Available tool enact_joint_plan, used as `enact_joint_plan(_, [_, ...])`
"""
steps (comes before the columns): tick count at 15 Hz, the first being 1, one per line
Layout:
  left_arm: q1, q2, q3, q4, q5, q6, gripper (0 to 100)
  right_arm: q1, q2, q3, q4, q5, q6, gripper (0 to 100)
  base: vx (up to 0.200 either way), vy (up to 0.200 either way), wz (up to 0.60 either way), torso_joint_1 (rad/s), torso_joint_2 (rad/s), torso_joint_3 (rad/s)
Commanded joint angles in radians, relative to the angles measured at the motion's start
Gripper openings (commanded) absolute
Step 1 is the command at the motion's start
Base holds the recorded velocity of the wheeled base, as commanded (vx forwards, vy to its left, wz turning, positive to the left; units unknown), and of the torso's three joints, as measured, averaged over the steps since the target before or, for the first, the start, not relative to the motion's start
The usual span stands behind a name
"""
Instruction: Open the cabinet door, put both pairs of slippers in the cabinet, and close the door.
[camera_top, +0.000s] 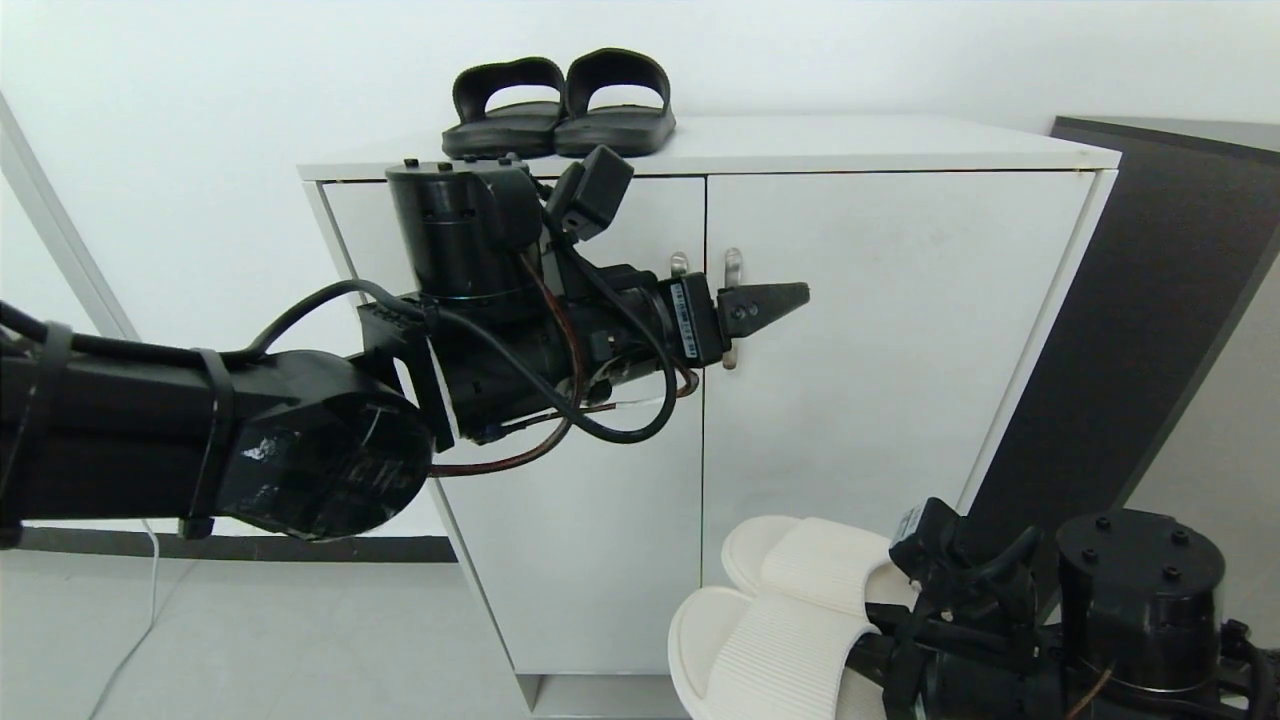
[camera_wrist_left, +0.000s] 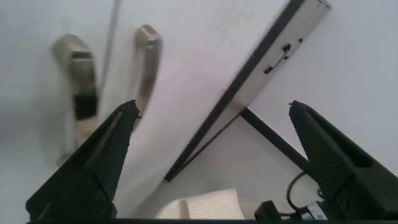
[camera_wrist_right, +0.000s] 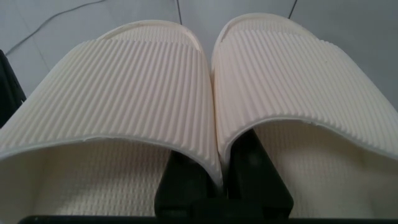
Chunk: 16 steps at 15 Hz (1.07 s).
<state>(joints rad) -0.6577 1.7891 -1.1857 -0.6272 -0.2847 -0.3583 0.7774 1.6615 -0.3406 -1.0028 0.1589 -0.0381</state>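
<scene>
Slippers in two pairs. White pair (camera_top: 790, 610) at 5 o'clock in the head view, low before the cabinet (camera_top: 900, 420), pinched by the right tool (camera_wrist_right: 221, 177) under the ribbed straps (camera_wrist_right: 124, 93), one finger inside each shoe, inner walls pressed together. Probably light, soft and springy; best held just there, deep under the straps, to stop sagging or twisting loose. Black pair (camera_top: 560, 100) at 12 o'clock, side by side on the cabinet top (camera_top: 900, 140); likely rubbery, a little stiffer, same bridging grip advised. Left tool (camera_top: 795, 297) near centre, spread wide, just in front of the two metal handles (camera_top: 733, 265), closed on neither. Both doors (camera_top: 580, 560) shut; handles slim, rigid, smooth: hook squarely, pull gently.
</scene>
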Motion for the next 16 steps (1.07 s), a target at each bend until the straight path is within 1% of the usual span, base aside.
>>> enact_joint_plan(1, [0.009, 0.022, -0.018, 0.000, 0.024, 0.001, 100, 0.000, 0.001, 0.000, 0.000, 0.001, 0.000, 0, 0.000, 0.000, 0.00, 0.000, 0.00, 0.000])
enact_joint_plan(7, [0.012, 0.096, -0.075, 0.000, 0.035, -0.001, 100, 0.000, 0.003, 0.002, 0.001, 0.001, 0.000, 0, 0.000, 0.000, 0.00, 0.000, 0.00, 0.000])
enact_joint_plan(11, [0.010, 0.111, -0.091, -0.002, 0.035, -0.005, 100, 0.000, 0.003, 0.002, 0.001, 0.001, -0.002, 0, 0.000, 0.000, 0.00, 0.000, 0.00, 0.000])
enact_joint_plan(12, [0.010, 0.108, -0.091, -0.002, 0.035, -0.005, 0, 0.000, 0.004, 0.002, 0.001, 0.001, 0.000, 0, 0.000, 0.000, 0.00, 0.000, 0.00, 0.000])
enact_joint_plan(15, [0.010, 0.101, -0.086, -0.003, 0.048, -0.008, 0, 0.000, 0.004, 0.005, 0.001, 0.002, 0.000, 0, 0.000, 0.000, 0.00, 0.000, 0.00, 0.000])
enact_joint_plan(16, [0.010, 0.101, -0.074, -0.008, 0.058, -0.008, 0, 0.000, 0.003, 0.014, 0.001, 0.017, -0.002, 0, 0.000, 0.000, 0.00, 0.000, 0.00, 0.000])
